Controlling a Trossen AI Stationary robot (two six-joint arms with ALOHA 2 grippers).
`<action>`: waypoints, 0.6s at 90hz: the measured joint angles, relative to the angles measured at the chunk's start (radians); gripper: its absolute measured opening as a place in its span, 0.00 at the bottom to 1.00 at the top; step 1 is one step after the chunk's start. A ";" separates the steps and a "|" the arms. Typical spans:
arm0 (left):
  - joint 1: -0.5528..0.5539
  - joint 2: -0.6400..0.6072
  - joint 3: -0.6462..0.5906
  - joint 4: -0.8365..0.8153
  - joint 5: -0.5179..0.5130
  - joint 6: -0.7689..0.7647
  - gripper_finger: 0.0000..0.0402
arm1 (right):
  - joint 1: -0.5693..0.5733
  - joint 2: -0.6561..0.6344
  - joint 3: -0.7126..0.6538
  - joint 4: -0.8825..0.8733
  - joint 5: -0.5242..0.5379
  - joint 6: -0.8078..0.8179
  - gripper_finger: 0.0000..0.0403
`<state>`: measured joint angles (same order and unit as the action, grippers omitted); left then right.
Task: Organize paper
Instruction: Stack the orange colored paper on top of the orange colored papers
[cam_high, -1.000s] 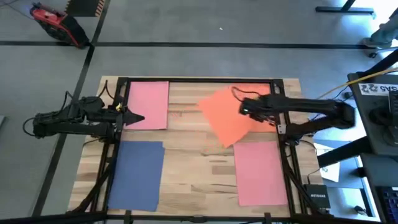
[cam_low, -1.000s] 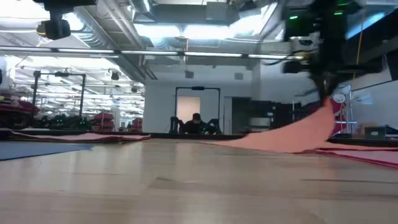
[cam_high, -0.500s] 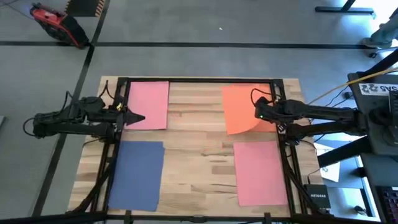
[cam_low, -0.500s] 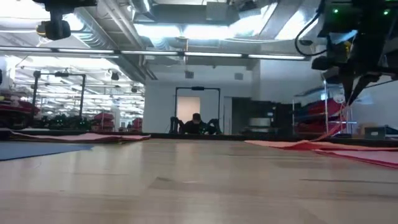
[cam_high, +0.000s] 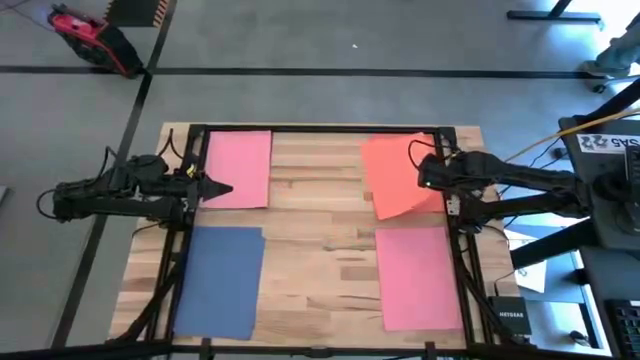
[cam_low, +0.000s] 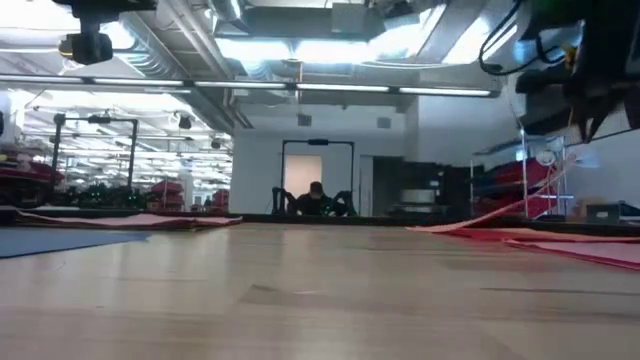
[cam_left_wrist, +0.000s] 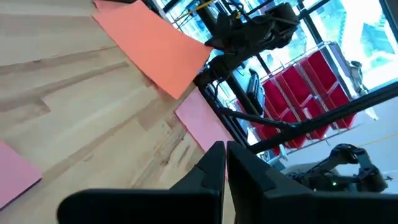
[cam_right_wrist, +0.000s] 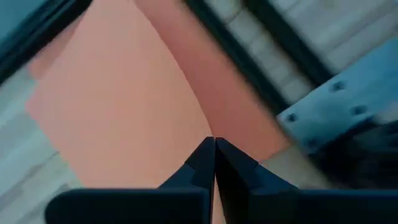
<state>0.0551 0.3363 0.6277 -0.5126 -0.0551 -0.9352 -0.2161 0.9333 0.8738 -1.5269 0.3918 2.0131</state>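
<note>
Orange paper (cam_high: 395, 175): laid at the surface's (cam_high: 320, 255) far right corner, long axis slightly askew to the edge, near corner pinched and lifted by the right hand (cam_high: 425, 183). Left hand (cam_high: 222, 189), fingers together, is parked well apart.

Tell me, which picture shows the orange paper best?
The high view: the whole orange paper shows, with the right gripper on it. The low view shows only a raised edge, the right wrist view a close-up, the left wrist view a slanted part.
</note>
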 joint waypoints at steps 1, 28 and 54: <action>0.000 0.000 0.000 0.000 0.000 0.000 0.00 | 0.000 0.000 0.003 -0.010 -0.002 -0.001 0.00; 0.000 0.000 0.000 0.000 -0.002 0.000 0.00 | 0.000 0.007 -0.015 -0.043 -0.017 0.057 0.00; 0.000 0.000 0.000 0.000 -0.005 0.000 0.00 | 0.000 0.060 -0.034 -0.027 0.043 0.218 0.00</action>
<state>0.0551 0.3363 0.6277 -0.5127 -0.0597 -0.9356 -0.2161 0.9931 0.8402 -1.5541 0.4346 2.2311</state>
